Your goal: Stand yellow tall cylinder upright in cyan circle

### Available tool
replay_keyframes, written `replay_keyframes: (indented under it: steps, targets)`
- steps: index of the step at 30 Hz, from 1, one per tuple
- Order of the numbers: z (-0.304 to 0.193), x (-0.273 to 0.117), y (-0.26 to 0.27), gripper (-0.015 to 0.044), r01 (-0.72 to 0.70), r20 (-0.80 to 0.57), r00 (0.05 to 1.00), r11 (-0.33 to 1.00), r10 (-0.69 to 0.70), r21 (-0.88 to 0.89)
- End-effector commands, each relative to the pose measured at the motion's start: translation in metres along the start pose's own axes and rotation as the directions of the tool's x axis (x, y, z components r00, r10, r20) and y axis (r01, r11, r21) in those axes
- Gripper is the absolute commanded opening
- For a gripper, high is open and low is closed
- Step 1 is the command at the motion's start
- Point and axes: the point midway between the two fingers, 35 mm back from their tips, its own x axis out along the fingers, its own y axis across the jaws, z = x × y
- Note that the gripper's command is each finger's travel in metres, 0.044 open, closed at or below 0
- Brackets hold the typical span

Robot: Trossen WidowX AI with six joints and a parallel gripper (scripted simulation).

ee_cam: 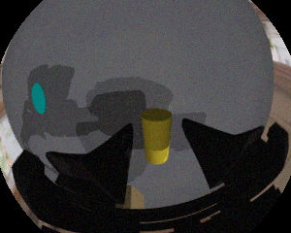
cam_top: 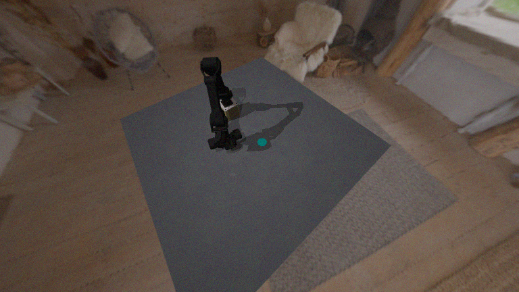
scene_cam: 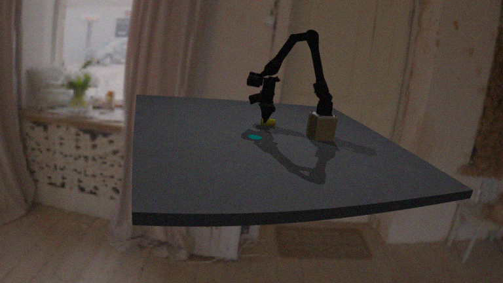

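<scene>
The yellow tall cylinder (scene_cam: 272, 122) (ee_cam: 156, 138) lies on its side on the table. In the top view it is hidden behind the arm. My gripper (scene_cam: 265, 121) (ee_cam: 157, 124) points down at it and is open. In the wrist view the cylinder lies between the two fingers, with a gap on each side. In the exterior view the fingertips are low, at the cylinder's left part. The cyan circle (cam_top: 261, 142) (scene_cam: 255, 137) (ee_cam: 39, 98) is flat on the table, apart from the cylinder, to the left in the wrist view.
The grey table (cam_top: 229, 204) (scene_cam: 192, 175) carries the arm's box-shaped tan base (cam_top: 232, 113) (scene_cam: 321, 128), to the right of the cylinder in the exterior view. The arm's shadow falls across the table and around the circle. The table's edges are well away from the gripper.
</scene>
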Motion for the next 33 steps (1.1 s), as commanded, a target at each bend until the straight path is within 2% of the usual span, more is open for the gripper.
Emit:
replay_keyframes:
  steps: [1,5,33]
  targets:
    - [0.0,0.003,0.001,0.0204,-0.005,0.002,1.0,1.0,0.005,0.006]
    - [0.0,0.003,0.001,0.0105,-0.005,0.002,1.0,1.0,0.005,0.006]
    - [0.011,-0.037,-0.002,0.0105,0.006,0.02,1.0,1.0,-0.007,0.02]
